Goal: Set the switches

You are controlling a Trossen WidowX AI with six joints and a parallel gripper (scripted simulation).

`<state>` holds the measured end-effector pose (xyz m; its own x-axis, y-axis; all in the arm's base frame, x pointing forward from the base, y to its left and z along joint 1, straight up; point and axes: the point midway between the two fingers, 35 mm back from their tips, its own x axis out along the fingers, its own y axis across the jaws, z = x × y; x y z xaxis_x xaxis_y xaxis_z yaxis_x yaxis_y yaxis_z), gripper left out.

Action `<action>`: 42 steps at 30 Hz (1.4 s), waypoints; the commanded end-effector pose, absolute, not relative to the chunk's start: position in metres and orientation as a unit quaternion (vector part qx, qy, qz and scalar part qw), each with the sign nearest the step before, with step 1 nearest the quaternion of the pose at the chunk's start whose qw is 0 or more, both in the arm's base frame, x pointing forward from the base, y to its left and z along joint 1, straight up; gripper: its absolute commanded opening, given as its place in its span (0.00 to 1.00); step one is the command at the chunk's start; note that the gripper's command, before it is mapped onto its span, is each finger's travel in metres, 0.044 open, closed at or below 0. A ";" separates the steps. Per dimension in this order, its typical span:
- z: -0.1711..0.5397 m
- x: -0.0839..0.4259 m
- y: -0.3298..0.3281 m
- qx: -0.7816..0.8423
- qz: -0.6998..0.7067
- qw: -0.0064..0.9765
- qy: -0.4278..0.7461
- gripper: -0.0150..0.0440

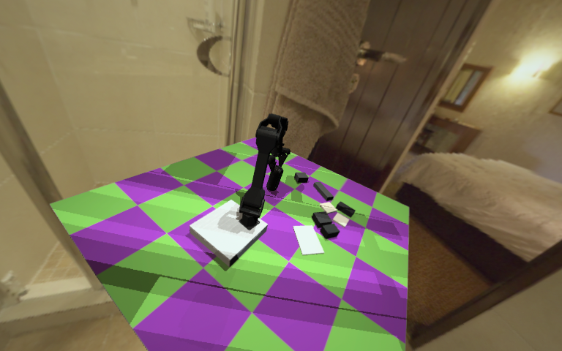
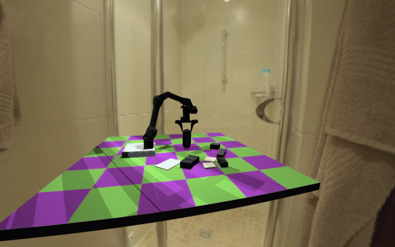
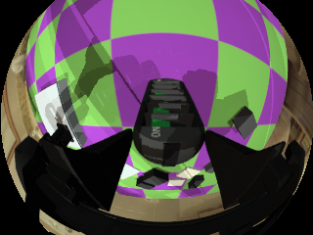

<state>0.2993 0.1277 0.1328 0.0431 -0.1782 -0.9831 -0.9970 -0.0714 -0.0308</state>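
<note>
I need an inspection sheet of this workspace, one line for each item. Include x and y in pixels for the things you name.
Surface: green-purple checkered table top (image 1: 290, 297) (image 2: 163, 200) (image 3: 163, 15).
Job's things: controller unit (image 1: 274, 178) (image 2: 186, 139) (image 3: 168, 139) stands on end, switches partly visible; label not visible.
Clutter: five dark blocks (image 1: 301, 178) (image 2: 214, 146) (image 3: 245, 121), white card (image 1: 308, 240) (image 2: 167, 163) (image 3: 128, 172), two cream cards (image 1: 328, 208) (image 2: 209, 165) (image 3: 188, 173).
Tool (image 1: 278, 167) (image 2: 186, 130) (image 3: 170, 135): fingers against the unit's sides, apparently gripping it.
Cables: nothing seen.
Surroundings: towel (image 1: 319, 61) (image 2: 363, 87), door (image 1: 402, 53), bed (image 1: 476, 178).

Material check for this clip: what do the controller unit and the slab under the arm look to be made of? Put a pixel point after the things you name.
The controller unit (image 1: 274, 178) (image 2: 186, 139) (image 3: 168, 139): probably satin hard plastic, given its dark rounded shell and soft highlights. The slab (image 1: 225, 243) (image 2: 132, 147) (image 3: 51, 105): pale, smooth-faced, sharp-edged; painted metal or plastic, unclear which.
</note>
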 end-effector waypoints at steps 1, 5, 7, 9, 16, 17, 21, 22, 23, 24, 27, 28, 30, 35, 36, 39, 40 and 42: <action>0.131 0.299 0.134 -0.563 0.467 0.450 0.512 0.83; 0.131 0.299 0.137 -0.561 0.470 0.452 0.510 0.83; 0.131 0.299 0.139 -0.560 0.471 0.453 0.509 0.83; 0.131 0.299 0.140 -0.559 0.472 0.455 0.508 0.83; 0.130 0.299 0.145 -0.555 0.477 0.459 0.504 0.83; 0.130 0.299 0.146 -0.554 0.478 0.459 0.504 0.83; 0.130 0.298 0.149 -0.552 0.480 0.462 0.502 0.83; 0.130 0.298 0.150 -0.551 0.481 0.462 0.501 0.83; 0.130 0.298 0.151 -0.551 0.482 0.463 0.500 0.83; 0.130 0.298 0.151 -0.550 0.482 0.464 0.500 0.83; 0.129 0.298 0.154 -0.548 0.484 0.465 0.498 0.83; 0.129 0.298 0.154 -0.548 0.485 0.466 0.498 0.83; 0.129 0.298 0.156 -0.547 0.486 0.467 0.497 0.83; 0.129 0.298 0.160 -0.544 0.490 0.470 0.494 0.83; 0.128 0.298 0.160 -0.543 0.490 0.471 0.493 0.83; 0.128 0.297 0.163 -0.541 0.492 0.472 0.491 0.83; 0.128 0.297 0.163 -0.541 0.493 0.473 0.491 0.83; 0.128 0.297 0.165 -0.539 0.494 0.474 0.490 0.83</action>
